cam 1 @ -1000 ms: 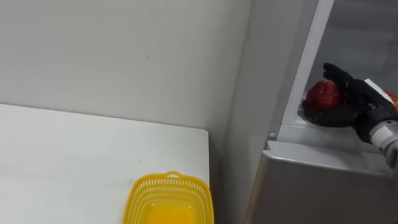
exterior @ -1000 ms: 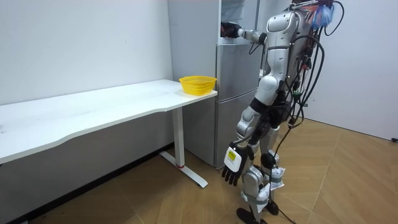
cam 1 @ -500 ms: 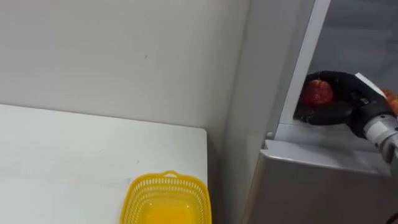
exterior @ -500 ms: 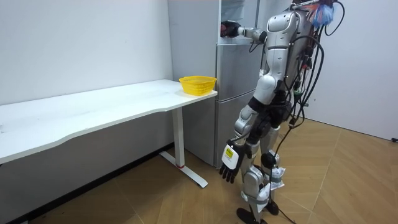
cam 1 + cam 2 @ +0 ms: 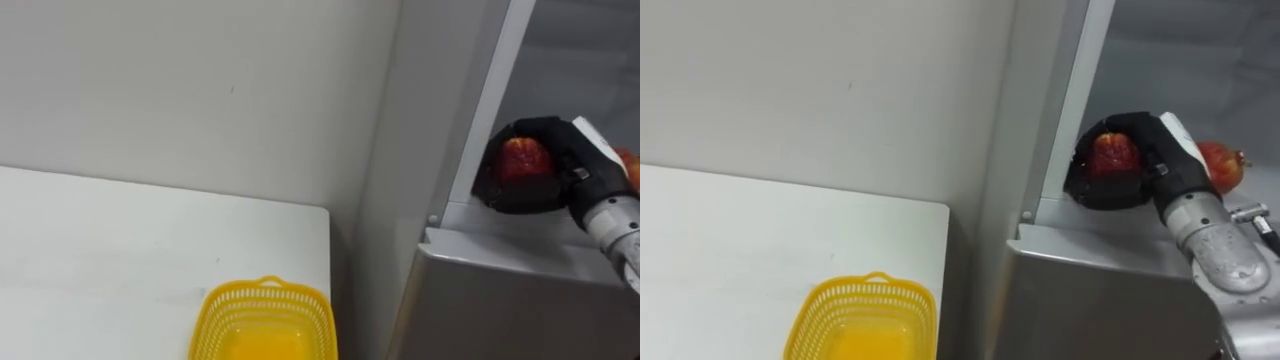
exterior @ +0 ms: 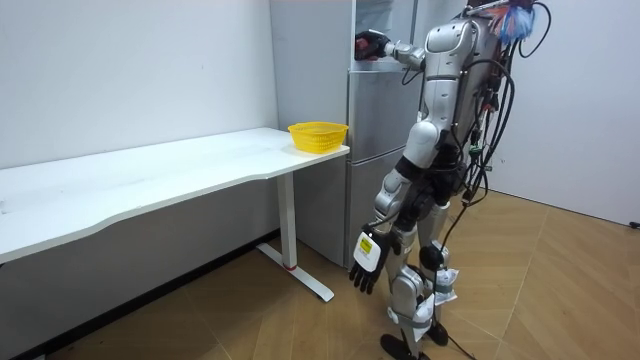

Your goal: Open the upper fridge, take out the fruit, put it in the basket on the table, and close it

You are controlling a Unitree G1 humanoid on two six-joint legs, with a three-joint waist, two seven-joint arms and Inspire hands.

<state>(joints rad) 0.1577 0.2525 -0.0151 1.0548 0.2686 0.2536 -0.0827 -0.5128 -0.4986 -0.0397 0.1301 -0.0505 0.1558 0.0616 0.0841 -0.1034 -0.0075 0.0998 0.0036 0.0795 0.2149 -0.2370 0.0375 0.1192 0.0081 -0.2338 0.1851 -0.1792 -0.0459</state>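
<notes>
The right hand (image 5: 562,165) is clamped on a red apple (image 5: 525,158): its dark fingers curl over the top of the fruit and the thumb wraps beneath, so that only the red front shows between them. Hand and apple sit at the front edge of the fridge's open upper compartment (image 5: 1200,70), hard against the pale frame on its left side and just above the ledge where the closed lower door (image 5: 500,300) begins. Whether the apple rests on the compartment floor or is held clear of it cannot be told. Just behind the wrist, deeper in the same compartment, lies a second red fruit (image 5: 1223,163), apart from the fingers. In the room view the robot stands upright on the wooden floor (image 6: 560,290), close before the grey fridge (image 6: 372,150), its right arm raised and reaching into the upper part. The left hand (image 6: 365,266) hangs low beside the thigh with its fingers loosely straight and nothing in them. To the left of the fridge a white worktop (image 5: 120,250) runs along the wall, and a yellow basket (image 5: 262,322) stands on its corner nearest the fridge.
</notes>
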